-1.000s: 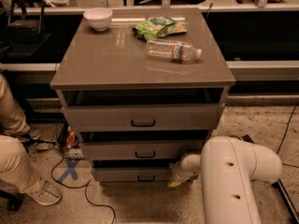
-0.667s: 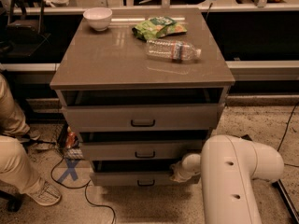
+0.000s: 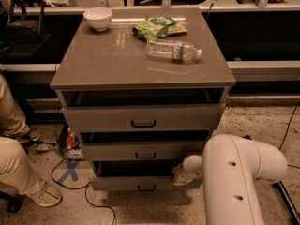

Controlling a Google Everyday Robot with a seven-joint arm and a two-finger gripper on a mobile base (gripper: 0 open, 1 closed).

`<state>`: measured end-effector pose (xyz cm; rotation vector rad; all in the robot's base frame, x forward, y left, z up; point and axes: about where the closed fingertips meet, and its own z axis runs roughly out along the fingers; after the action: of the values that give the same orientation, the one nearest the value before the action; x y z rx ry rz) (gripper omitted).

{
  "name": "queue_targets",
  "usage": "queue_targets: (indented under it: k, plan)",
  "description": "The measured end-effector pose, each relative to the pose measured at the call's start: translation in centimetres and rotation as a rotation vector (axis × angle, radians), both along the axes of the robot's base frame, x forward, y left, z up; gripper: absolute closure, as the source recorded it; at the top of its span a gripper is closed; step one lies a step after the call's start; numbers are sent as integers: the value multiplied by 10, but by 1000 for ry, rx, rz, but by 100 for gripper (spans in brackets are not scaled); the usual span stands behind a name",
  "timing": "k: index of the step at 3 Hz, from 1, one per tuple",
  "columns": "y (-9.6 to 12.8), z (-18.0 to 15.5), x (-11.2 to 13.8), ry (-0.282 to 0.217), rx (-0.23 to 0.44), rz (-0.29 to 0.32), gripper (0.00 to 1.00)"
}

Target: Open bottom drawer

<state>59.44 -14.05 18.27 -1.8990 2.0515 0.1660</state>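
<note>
The bottom drawer (image 3: 126, 183) is the narrowest grey front, lowest of three, with a small black loop handle (image 3: 146, 188). It stands pulled out a little, with a dark gap above its front. My gripper (image 3: 179, 177) is at the drawer's right end, at the top right corner of its front, in view just left of my white arm (image 3: 234, 177). The middle drawer (image 3: 140, 151) and top drawer (image 3: 140, 118) above it also stand slightly out.
On the cabinet top (image 3: 108, 64) lie a white bowl (image 3: 98, 18), a green snack bag (image 3: 158, 27) and a clear water bottle (image 3: 173, 50). A seated person's legs (image 3: 14, 163) are at the left. Cables (image 3: 89, 196) and a blue floor mark (image 3: 69, 170) lie by the cabinet's left foot.
The gripper has shifted slightly up and right along the bottom drawer's right end, and the drawer front seems a little further out.
</note>
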Motion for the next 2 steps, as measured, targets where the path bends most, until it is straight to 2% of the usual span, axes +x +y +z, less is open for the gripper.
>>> queue_targets:
  k: [1,2]
  plan:
    - [1,-2,-2,3,1,1,82]
    - [1,-2,-2,4,1,2,59]
